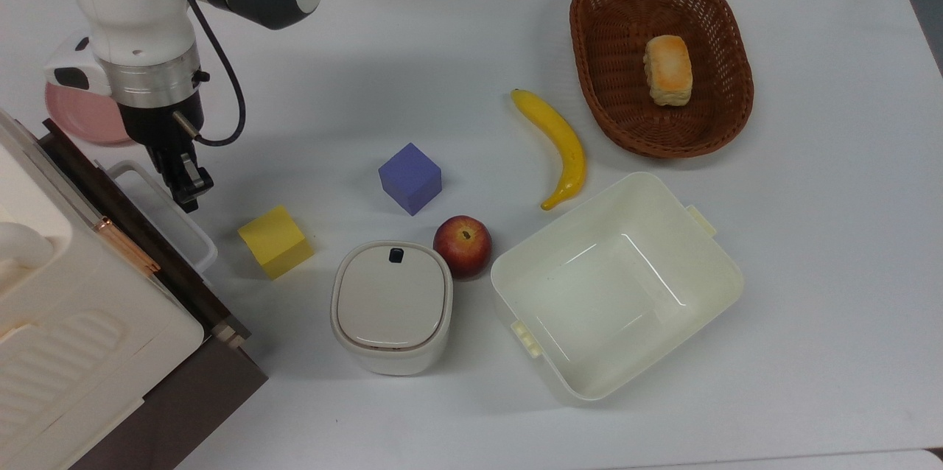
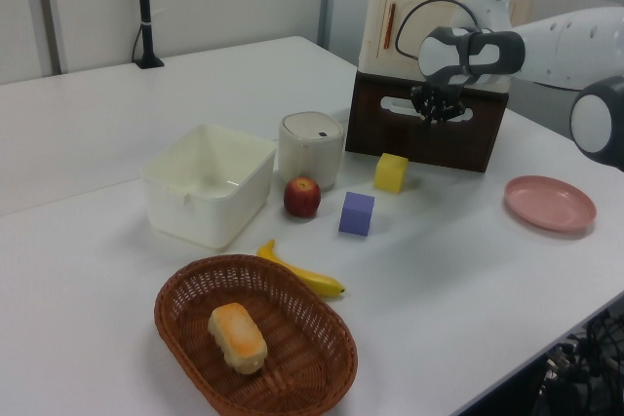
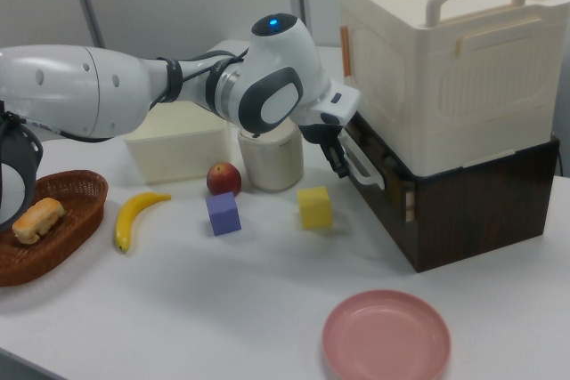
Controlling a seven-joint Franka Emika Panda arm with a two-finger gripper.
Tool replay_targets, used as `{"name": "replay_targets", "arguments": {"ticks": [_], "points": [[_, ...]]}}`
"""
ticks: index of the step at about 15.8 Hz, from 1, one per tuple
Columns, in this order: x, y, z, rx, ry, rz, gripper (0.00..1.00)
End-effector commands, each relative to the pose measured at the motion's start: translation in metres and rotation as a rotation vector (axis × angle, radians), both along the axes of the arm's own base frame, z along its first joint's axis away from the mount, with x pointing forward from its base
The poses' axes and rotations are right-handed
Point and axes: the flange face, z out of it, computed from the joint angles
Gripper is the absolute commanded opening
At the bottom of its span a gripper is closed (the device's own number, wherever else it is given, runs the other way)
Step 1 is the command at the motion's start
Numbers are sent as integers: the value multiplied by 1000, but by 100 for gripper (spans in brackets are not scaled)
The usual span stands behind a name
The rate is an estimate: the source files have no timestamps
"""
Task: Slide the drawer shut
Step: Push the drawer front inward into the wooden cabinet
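The drawer [image 1: 151,234] sits low in a dark brown case under a cream box at the top view's left. Its dark front panel runs diagonally and stands out only slightly from the case. A sliver of pale plywood side [image 1: 234,335] shows at its near end. The white loop handle [image 1: 171,219] sticks out of the panel. My gripper [image 1: 188,186] is shut with nothing in it, its tips against about the middle of the handle. In the left view the gripper [image 2: 435,115] is on the drawer front [image 2: 429,138]. In the right view the gripper [image 3: 337,160] is at the handle [image 3: 363,166].
A yellow block [image 1: 275,240] lies just off the drawer front, with a purple cube [image 1: 409,177], an apple [image 1: 462,245] and a white lidded container [image 1: 391,304] beyond. A cream tub [image 1: 619,286], a banana [image 1: 558,144], a basket [image 1: 626,102] holding bread and a pink plate [image 1: 81,120] also stand about.
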Motion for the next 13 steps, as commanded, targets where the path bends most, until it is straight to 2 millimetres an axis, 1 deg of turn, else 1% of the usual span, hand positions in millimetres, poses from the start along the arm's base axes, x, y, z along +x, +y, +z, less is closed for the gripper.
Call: {"name": "replay_targets", "arguments": {"ticks": [1,3,4,8,9,10,13], "points": [[6,-8,3,6,-32,-26,0],[10,-8,6,3,-42,-24,0],[11,-8,3,3,-38,-24,0],[11,-10,0,8,-38,-30,0],[13,-10,5,5,-46,-29,0],[16,-10,1,3,-43,-27,0],[19,-9,-2,1,-44,-24,0]]}}
